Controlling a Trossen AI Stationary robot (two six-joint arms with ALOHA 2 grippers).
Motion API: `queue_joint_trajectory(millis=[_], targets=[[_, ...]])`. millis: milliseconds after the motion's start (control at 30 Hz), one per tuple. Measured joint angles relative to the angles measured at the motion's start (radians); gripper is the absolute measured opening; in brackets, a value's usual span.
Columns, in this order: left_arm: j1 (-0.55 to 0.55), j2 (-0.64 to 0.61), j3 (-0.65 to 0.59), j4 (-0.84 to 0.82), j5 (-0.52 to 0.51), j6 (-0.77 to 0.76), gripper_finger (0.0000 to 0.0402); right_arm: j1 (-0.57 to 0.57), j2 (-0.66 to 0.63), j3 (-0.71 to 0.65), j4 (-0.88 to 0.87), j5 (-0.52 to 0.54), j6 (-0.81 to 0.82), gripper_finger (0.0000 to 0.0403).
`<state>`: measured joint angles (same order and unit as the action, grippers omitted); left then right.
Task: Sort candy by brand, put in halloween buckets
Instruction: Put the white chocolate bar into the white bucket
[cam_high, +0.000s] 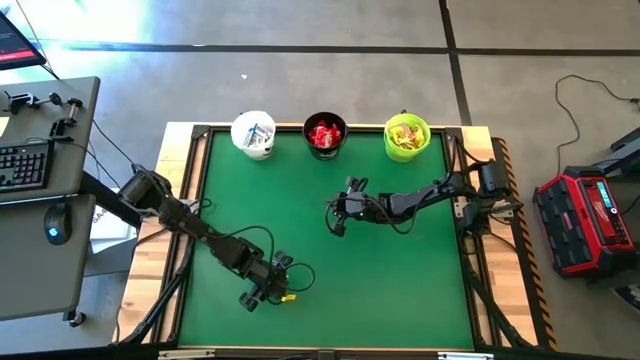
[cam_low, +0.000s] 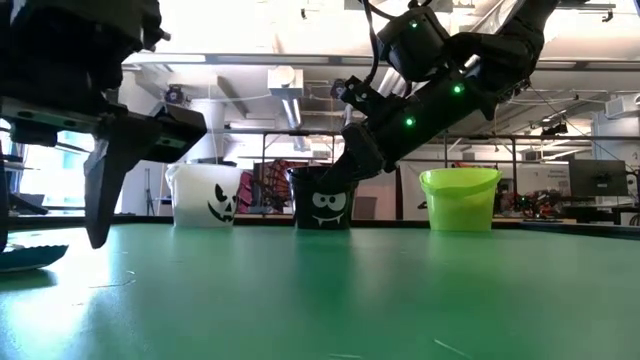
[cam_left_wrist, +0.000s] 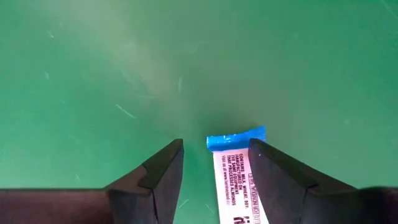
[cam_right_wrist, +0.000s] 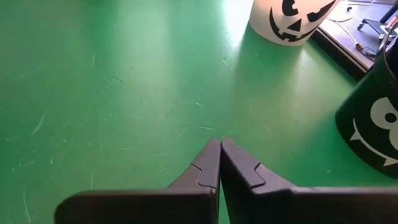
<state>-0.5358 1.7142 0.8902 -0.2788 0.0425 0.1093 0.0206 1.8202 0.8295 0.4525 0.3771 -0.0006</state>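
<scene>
My green table (cam_high: 400, 290) stands on a grey concrete floor (cam_high: 300, 70) crossed by dark seams. Left of the table sits a grey desk (cam_high: 40, 250) with a keyboard (cam_high: 22, 165) and mouse (cam_high: 52, 232); right of it, a red-and-black case (cam_high: 585, 222). Beyond the table, ducts (cam_low: 285, 95) hang under a bright ceiling.
</scene>
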Motion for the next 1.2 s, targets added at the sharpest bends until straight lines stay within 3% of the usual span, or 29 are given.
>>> queue_joint_trajectory(millis=[433, 600, 867, 1200], targets=[[-0.001, 0.055, 0.009, 0.02, 0.036, 0.032, 0.0165, 0.0, 0.0, 0.0, 0.0, 0.0, 0.0, 0.0], [-0.001, 0.058, 0.036, -0.018, 0.029, 0.03, 0.0124, 0.0, 0.0, 0.0, 0.0, 0.001, 0.0, 0.0], [-0.001, 0.057, 0.042, -0.06, 0.024, 0.026, 0.0011, 0.0, 0.0, 0.0, 0.0, 0.001, 0.0, 0.0], [-0.002, 0.055, 0.144, -0.236, -0.029, 0.066, 0.0, 0.0, 0.0, 0.0, 0.0, 0.001, 0.0, 0.0]])
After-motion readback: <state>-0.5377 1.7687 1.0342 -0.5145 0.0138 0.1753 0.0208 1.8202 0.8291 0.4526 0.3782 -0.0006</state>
